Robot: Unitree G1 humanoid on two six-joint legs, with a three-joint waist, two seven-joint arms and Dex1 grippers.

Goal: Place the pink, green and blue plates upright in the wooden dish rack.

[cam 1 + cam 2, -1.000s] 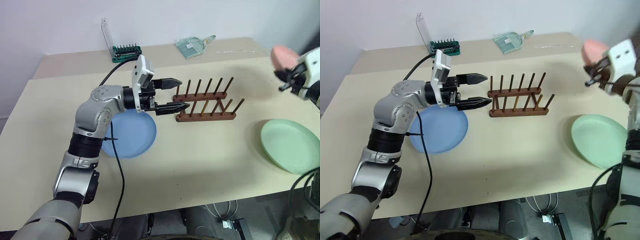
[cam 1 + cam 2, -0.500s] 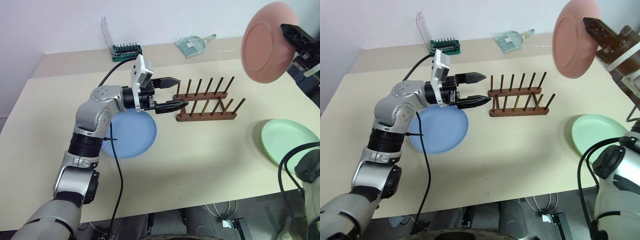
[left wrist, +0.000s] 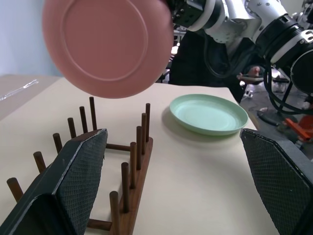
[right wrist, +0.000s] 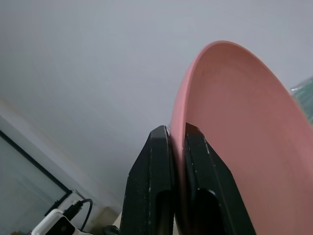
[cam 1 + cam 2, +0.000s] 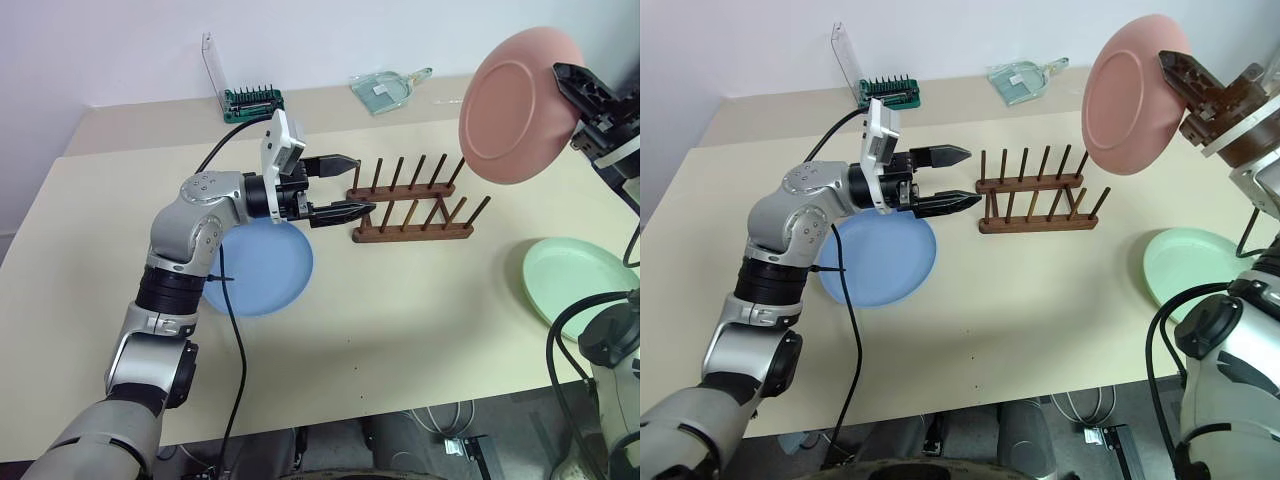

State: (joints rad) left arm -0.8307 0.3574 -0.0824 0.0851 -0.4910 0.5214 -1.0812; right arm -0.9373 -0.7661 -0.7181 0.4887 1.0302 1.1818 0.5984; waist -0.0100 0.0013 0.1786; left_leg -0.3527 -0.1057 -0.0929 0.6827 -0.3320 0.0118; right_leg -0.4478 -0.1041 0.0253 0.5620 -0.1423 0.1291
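So my right gripper (image 5: 1175, 75) is clamped tight on the rim of the pink plate (image 5: 515, 105), holding it up in the air on edge, underside facing back toward my left side. In my right wrist view you can see both black fingers (image 4: 151, 186) pinching the plate's edge, one on each face. The plate hangs above and a bit past the right end of the wooden dish rack (image 5: 412, 205), not touching it.

The rack itself sits mid-table with nothing in its pegs. Two brown rails, a row of thin upright pegs on each.

My left gripper (image 5: 345, 187) is held level with its jaws spread wide and nothing between them, tips just beside the left end of the rack. From the left wrist view I'm looking straight down the length of the rack, with the pink plate floating above the far end.

The blue plate (image 5: 262, 268) lies flat on the table under my left forearm, left of the rack. The green plate (image 5: 585, 290) lies flat too, off to the right near the table edge, well apart from the rack.

At the back of the table there's a green tool holder (image 5: 250, 100) with a clear panel, plus a clear dustpan-looking thing (image 5: 385, 90).
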